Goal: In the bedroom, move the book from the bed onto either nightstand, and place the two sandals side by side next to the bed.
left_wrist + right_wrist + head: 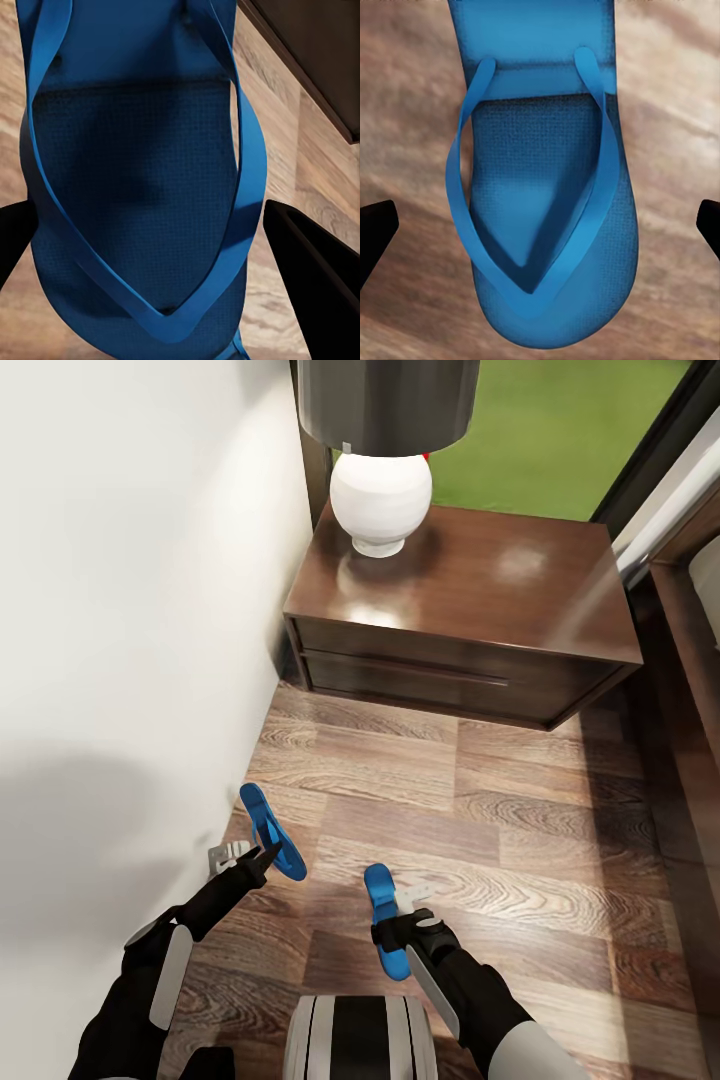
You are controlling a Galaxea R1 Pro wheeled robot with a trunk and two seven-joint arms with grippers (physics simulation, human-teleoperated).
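I have both blue flip-flops in front of me on the wood-plank floor (520,780), short of the dark nightstand (460,620) with its white lamp (380,500). The left flip-flop (272,832) sits close to the white wall (120,610), at the tip of my left gripper (262,857); the right flip-flop (385,932) is at my right gripper (398,920), apart from its mate and not yet lined up with it.

On the left wrist camera the sole (142,195) fills the gap between the 2 dark fingers (307,270), which stand wide at either edge; I read that claw as closed on it, holding it by the edges. On the right wrist camera the fingers (375,232) are even wider, clear of the sole (547,210), so that claw is released.

My judgement on handling: these look thin, light and flexible, so a grip near the toe would let the heel droop. The straps look floppy and would slip. I would pinch across the sole's edges near mid-length, gently, since foam squashes and may spring out. They will likely slide easily on this glossy floor when nudged.
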